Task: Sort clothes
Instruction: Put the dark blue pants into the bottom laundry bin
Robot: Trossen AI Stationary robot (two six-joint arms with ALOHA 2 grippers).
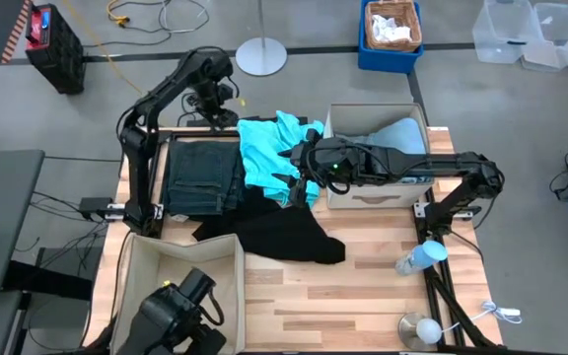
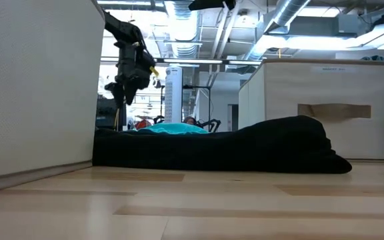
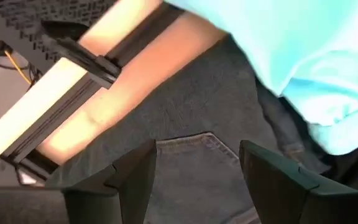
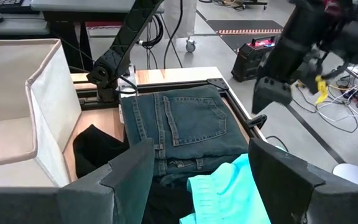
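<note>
Dark jeans (image 1: 203, 177) lie folded at the table's far left. Beside them a turquoise garment (image 1: 269, 148) lies spread, with a black garment (image 1: 279, 235) nearer the front. A pale blue garment (image 1: 402, 133) rests in the right beige bin (image 1: 378, 202). My left gripper (image 3: 194, 180) hangs open, pointing down, above the far edge of the jeans (image 3: 191, 118), with nothing between its fingers. My right gripper (image 4: 201, 186) is open too, held above the turquoise garment (image 4: 229, 186) and slanting toward the table's left. It also shows in the high view (image 1: 294, 173).
A second beige bin (image 1: 180, 271) stands at the near left. A plastic bottle (image 1: 420, 258) and a white round object (image 1: 424, 328) lie near the right front. Bare wood (image 1: 343, 306) shows at the front centre. The right arm reaches over the right bin.
</note>
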